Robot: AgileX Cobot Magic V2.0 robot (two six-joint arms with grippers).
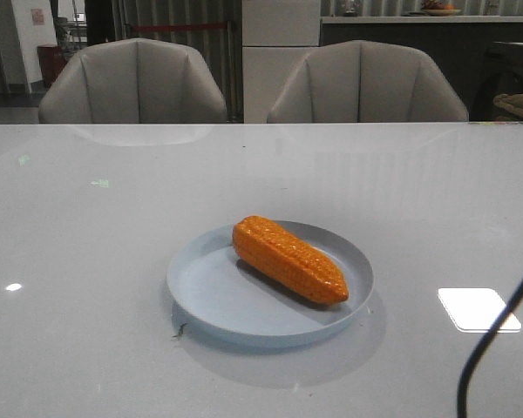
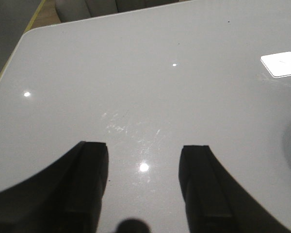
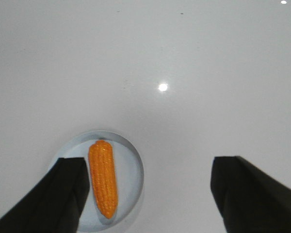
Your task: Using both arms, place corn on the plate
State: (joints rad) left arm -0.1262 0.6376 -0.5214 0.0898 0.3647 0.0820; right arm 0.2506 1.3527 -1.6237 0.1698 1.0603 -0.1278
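Glossy grey tabletop point(image 1: 87, 261) carries the plate point(image 1: 200, 292), with the corn point(image 1: 288, 259) already lying in it, long axis diagonal. My right tool point(image 3: 148, 194), wide and empty, hangs above it; my left tool point(image 2: 143, 184), only part open, sits off aside.

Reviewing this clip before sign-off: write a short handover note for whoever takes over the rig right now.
Left gripper: part open, empty, over bare table.
Right gripper: open, empty, above the plate.
Corn lies inside the plate, diagonal, tapered end toward the robot's right.
Done: corn is on the plate, both arms clear of it.
Left: nothing apparent beyond parking the arms; a black cable hangs at front right.
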